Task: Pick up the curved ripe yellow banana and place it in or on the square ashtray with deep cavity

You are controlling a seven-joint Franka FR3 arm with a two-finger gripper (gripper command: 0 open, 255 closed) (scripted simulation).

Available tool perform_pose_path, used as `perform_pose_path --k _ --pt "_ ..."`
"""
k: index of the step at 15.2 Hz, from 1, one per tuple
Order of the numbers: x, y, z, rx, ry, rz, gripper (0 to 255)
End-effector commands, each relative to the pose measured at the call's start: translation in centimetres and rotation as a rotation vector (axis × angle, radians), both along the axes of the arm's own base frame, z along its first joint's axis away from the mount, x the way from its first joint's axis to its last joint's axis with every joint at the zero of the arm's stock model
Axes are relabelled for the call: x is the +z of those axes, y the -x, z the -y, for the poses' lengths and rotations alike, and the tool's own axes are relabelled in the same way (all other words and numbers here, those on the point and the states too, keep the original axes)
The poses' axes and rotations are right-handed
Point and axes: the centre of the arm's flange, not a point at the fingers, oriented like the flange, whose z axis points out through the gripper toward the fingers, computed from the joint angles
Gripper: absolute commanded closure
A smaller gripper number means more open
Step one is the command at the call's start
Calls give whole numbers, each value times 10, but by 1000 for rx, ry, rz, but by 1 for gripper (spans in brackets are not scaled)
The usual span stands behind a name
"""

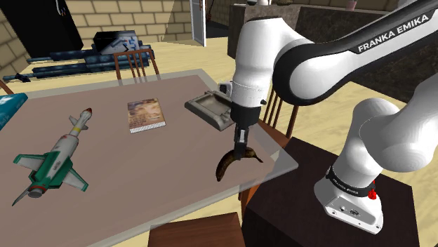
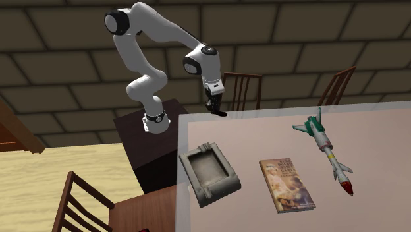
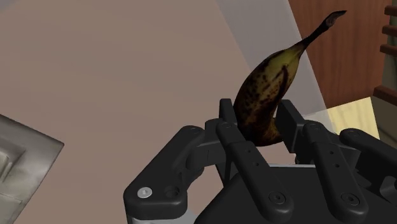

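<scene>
The 2 black fingers [image 3: 226,113] are closed tight on the banana [image 3: 267,86], pinching its lower end from both sides. The fruit is curved, with dark brown speckling over yellow-green skin, and its stem points away from the hand.

In the shoulder view the gripper [image 1: 241,149] points down over the corner of the surface [image 1: 140,186] nearest the stand [image 1: 302,207]. The banana [image 1: 231,164] hangs below it, close to the surface's edge. It seems to sit just off the surface, though contact can't be ruled out from this angle.

The square grey ashtray [image 1: 209,109] has a deep hollow and lies on the surface behind the gripper, towards the shoulder view's upper middle, apart from the banana. To the shoulder view's left of it lies 1 book [image 1: 146,115], flat with its cover up. Further left is a white, green and red toy rocket plane [image 1: 60,158].

In the second exterior view the ashtray [image 2: 207,175] is nearest the camera. The gripper [image 2: 215,109] is at the far edge of the surface, with the book [image 2: 286,186] and the rocket plane [image 2: 327,150] off to that view's right.
</scene>
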Motion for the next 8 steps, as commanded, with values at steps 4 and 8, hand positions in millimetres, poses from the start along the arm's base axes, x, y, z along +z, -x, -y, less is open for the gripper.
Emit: perform_pose_path --k 4,8 --pt "26 0 1 0 0 -1 255" --pt "47 0 1 0 0 -1 255"
